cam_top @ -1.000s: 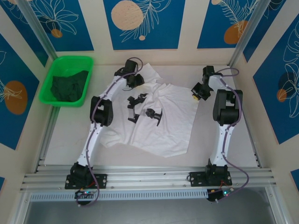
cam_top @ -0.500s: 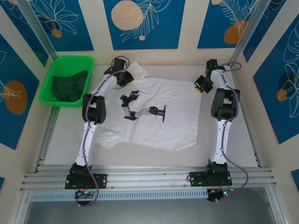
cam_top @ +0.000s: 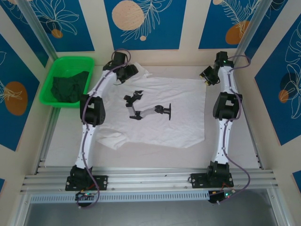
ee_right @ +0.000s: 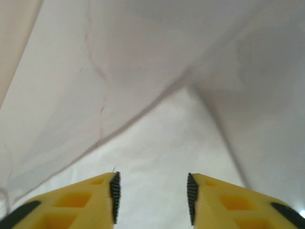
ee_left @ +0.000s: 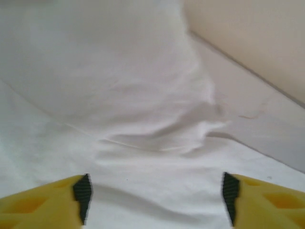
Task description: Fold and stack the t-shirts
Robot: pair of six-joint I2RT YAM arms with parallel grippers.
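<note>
A: How many t-shirts, and where?
B: Two. One white t-shirt (cam_top: 160, 122) lies spread across the middle of the bench (cam_top: 66, 136). One dark green t-shirt (cam_top: 68, 87) lies crumpled in the single tray (cam_top: 70, 59) at the far-left corner.
A: The two grippers?
B: The left gripper (cam_top: 129, 71) stands wide over the white shirt's far-left corner. The right gripper (cam_top: 206, 75) is parted more narrowly at its far-right corner. Neither holds anything.

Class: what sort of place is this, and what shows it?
Probably a robot lab test cell: left arm and right arm bolted to an aluminium rail, blue patterned panels walling in the table, a white t-shirt laid out.
</note>
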